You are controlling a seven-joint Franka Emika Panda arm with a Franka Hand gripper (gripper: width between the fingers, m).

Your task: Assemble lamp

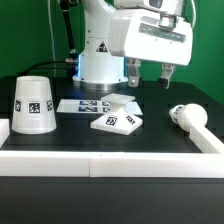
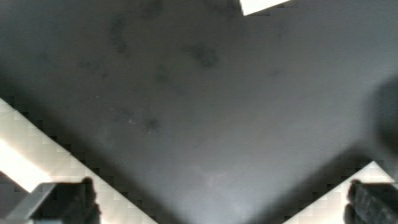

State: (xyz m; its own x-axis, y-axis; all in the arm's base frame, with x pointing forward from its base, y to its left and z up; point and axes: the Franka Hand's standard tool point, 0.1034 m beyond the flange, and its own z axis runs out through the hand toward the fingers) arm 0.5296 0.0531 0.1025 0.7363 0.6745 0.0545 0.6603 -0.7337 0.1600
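Observation:
In the exterior view the flat angular lamp base [image 1: 118,117] lies mid-table. The tapered shade [image 1: 33,105] stands mouth-down at the exterior view's left. The round-headed bulb [image 1: 186,116] lies on its side at the exterior view's right. My gripper [image 1: 150,75] hangs open and empty above the table, behind and to the right of the base, touching nothing. In the wrist view my gripper [image 2: 217,205] shows two dark fingertips [image 2: 57,203] wide apart over bare black table. A small white corner [image 2: 267,5] shows at the frame edge; I cannot tell what it belongs to.
The marker board [image 1: 85,105] lies flat behind the base, in front of the white robot pedestal [image 1: 100,55]. A white raised rim [image 1: 100,160] runs along the table's front and right side, close to the bulb. A green backdrop stands behind.

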